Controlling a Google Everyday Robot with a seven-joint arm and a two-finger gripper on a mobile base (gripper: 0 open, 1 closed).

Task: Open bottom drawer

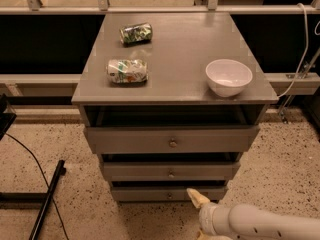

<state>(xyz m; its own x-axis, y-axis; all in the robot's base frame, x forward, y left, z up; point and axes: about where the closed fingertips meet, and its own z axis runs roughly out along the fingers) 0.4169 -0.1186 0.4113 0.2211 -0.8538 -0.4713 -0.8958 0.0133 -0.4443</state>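
Bottom drawer (145,193): matt grey wood, small metal knob (169,195). Bowl (228,77): glossy white. Gripper (199,201), lower right of frame: smooth cream plastic.

We see a grey cabinet top (175,84) bearing three things: a crushed can (136,33) towards its back left corner, a second can (127,70) by its left edge, and a white bowl (228,77) at its front right corner. The gripper (198,200) hangs well below its front edge.

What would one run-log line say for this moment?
goal: open bottom drawer | hand: low, just right of its knob, not on it | white bowl: on cabinet top
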